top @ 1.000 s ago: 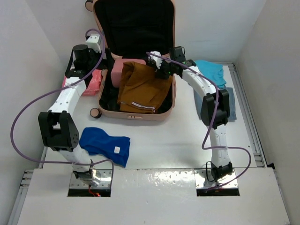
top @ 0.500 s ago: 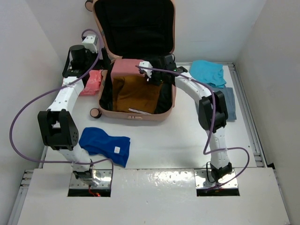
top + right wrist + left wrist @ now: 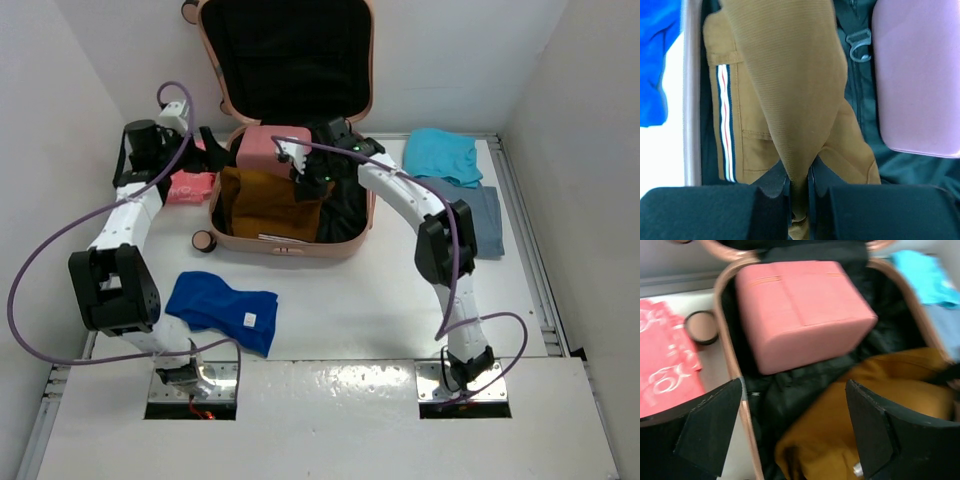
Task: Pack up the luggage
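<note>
The luggage [image 3: 290,247] is seen at the middle of the far edge of the desk [image 3: 350,300], with its lid thrown open against the back wall. A brown garment [image 3: 262,205] is laid in its left half. A pink pouch [image 3: 272,148] is tucked at the far end, with a strip of black lining between it and the garment. The right jaws are pinched tight on a fold of the brown garment, which is lifted up from the case. The left jaws are held wide apart with nothing in them, just beside the left wall of the luggage.

The step in hand is judged to be the laying down of the brown garment. The fold is best lowered until the cloth rests flat, and only then let go. The end with the striped band should be kept inside the near wall, so that nothing is left over the rim. The pouch should not be pushed or buried.

Since a second ago, the brown garment has been pulled from the right side of the luggage into the left half and folded narrower, so black lining is now shown on the right. More of the pouch has been uncovered. The right jaws have been moved left with the cloth. The left arm has been drawn back toward the left edge of the desk.
</note>
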Controlling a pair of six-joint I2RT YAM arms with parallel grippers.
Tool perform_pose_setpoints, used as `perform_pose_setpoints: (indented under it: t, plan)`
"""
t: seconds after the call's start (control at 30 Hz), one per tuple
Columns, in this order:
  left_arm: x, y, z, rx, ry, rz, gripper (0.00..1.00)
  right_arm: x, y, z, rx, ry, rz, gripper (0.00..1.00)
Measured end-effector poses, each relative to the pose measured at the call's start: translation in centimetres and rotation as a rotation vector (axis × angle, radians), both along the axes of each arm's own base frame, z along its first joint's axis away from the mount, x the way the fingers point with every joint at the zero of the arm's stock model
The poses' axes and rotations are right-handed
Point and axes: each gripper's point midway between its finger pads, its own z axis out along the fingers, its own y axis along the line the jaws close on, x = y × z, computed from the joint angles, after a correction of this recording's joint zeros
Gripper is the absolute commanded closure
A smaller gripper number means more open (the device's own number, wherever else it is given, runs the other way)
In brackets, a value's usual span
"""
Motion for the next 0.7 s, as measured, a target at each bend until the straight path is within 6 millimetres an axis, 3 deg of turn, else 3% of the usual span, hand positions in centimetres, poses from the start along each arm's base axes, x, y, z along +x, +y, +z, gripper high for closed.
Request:
perform_pose_setpoints:
  t: [0.17,0.3,0.4,0.57,0.7]
  plan:
    - [-2.1,-1.5,1.5,-0.090,-0.022,-0.183,0.14,-0.1,1.0,-3.4,-0.028,0.087,-0.031,0.77]
    - [-3.4,-2.8,2.2,-0.137,-0.023,-0.280,0.15,-2.0,2.1,-4.2,-0.014,0.151,-0.010,0.58]
    - [-3.8,-3.3,2.9,-0.157,-0.020,-0.313,0.21,-3.7,3.0,-4.2,0.004,0.208,0.022,0.52]
    - [-3.8,-4.8,4.1,-0.115,-0.029,-0.370,0.48,-4.9,3.5,-4.1,0.018,0.267,0.028,0.49]
    - [-5.3,-7.3,1.2,-0.053,0.036,-0.440,0.62,-4.8,3.5,-4.2,0.017,0.289,-0.007,0.52]
